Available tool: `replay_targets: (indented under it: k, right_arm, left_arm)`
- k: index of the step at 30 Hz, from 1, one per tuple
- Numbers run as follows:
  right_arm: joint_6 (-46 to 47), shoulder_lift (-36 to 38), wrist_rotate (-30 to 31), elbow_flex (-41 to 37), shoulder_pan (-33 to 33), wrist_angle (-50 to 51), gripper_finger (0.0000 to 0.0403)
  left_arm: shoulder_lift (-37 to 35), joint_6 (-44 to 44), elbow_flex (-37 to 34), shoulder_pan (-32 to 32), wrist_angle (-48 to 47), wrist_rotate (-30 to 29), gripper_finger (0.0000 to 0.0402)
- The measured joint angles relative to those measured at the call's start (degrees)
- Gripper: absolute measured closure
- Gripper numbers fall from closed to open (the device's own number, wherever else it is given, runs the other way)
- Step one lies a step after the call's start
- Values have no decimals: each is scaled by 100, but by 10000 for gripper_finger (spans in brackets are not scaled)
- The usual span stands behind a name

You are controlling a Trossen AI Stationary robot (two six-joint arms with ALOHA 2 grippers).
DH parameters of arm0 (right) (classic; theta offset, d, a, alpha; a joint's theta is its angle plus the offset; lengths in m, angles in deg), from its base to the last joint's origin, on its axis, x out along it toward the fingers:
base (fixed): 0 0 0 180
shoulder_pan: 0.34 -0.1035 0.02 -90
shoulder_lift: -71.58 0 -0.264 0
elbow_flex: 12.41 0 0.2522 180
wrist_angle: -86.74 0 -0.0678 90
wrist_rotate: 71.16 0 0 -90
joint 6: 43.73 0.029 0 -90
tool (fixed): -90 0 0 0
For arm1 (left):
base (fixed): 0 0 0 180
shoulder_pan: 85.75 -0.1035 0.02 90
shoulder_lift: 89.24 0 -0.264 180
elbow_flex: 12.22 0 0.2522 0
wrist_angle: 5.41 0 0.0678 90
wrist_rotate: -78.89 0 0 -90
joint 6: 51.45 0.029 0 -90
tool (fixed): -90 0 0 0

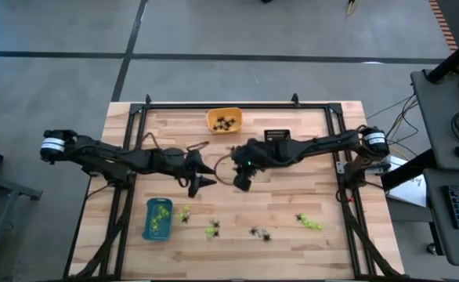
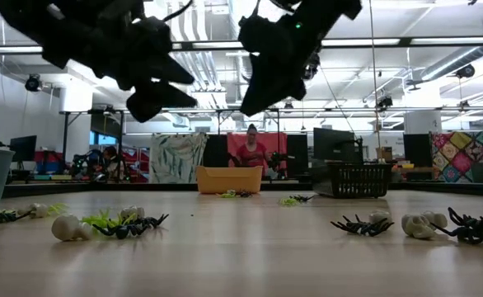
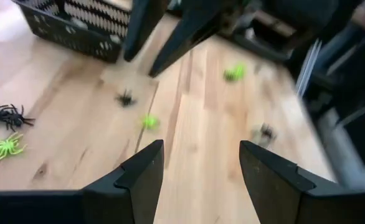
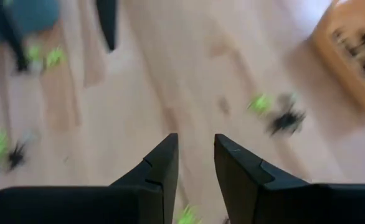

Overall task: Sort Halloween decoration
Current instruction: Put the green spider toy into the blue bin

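The Halloween decoration is small green, black and whitish trinkets. Loose ones lie along the table's near part (image 1: 259,233), (image 1: 309,222), (image 1: 212,228); black spiders sit in the orange tray (image 1: 224,120) and green ones in the blue tray (image 1: 157,218). My left gripper (image 1: 204,183) hangs open over the table's middle, with bare wood between its fingers (image 3: 201,149). My right gripper (image 1: 242,185) hovers just right of it, its fingers (image 4: 195,149) a narrow gap apart and holding nothing. Both are well above the tabletop in the low view, the left gripper (image 2: 163,87) and the right gripper (image 2: 262,95).
A black basket (image 1: 277,135) stands at the far middle, right of the orange tray. In the left wrist view a black spider (image 3: 5,115) and a green one (image 3: 7,147) lie near the basket (image 3: 76,25). Loose trinkets lie under the right gripper. People show in the room behind.
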Motion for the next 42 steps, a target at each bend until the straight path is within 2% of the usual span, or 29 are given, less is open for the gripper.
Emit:
replay_targets:
  k: [3,8,15,23,27,34,42]
  right_arm:
    - [161,0,8,-15,-297,292,316]
    - [268,0,143,-131,-870,482,323]
    - [332,73,1276,-517,-1581,522,317]
    - [564,642,1673,-1234,-2001,450,316]
    - [504,1201,1902,-1948,-2195,-210,324]
    - [511,2107,1919,-3145,-2263,-1774,332]
    - [519,2252,2199,-3261,-2261,-2103,333]
  left_arm:
    - [301,513,240,149,-337,-1,209]
    - [812,992,463,438,-280,1,209]
    - [1570,1048,928,745,-154,-1,209]
    - [2453,1578,1705,784,-44,1,209]
    - [2752,1966,1957,782,107,-2,209]
    - [3200,2633,2010,776,789,-69,209]
    - [3610,2875,1968,656,999,-1015,209]
